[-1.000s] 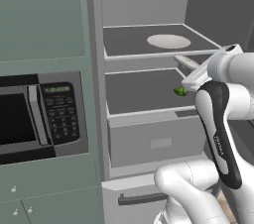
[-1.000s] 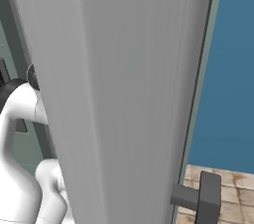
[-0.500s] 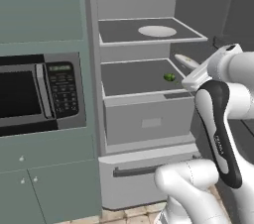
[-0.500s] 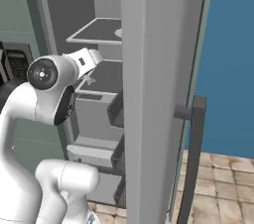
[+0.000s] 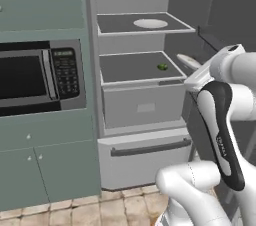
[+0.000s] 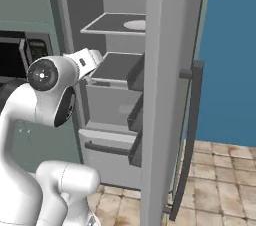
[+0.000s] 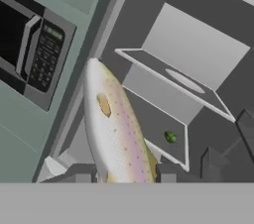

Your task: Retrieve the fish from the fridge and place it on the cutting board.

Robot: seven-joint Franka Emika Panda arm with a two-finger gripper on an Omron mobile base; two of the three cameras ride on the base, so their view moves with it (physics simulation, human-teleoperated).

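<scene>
My gripper is shut on the fish, a pale silvery body with pink speckles that stretches away between the two fingertips in the hand view. In the left base view the fish's pale end sticks out of the hand, in front of the open fridge and to the right of its shelves. The fridge's grey shelves and light-grey drawer lie beyond the fish. The cutting board is out of view.
A white plate lies on the top shelf and a small green item on the lower shelf. The black microwave sits left of the fridge. The open fridge door with its dark bar handle stands to my right.
The whole picture has shifted: the base has backed away from the fridge, so the fridge looks smaller. The gripper stays shut on the fish, now outside the shelves.
</scene>
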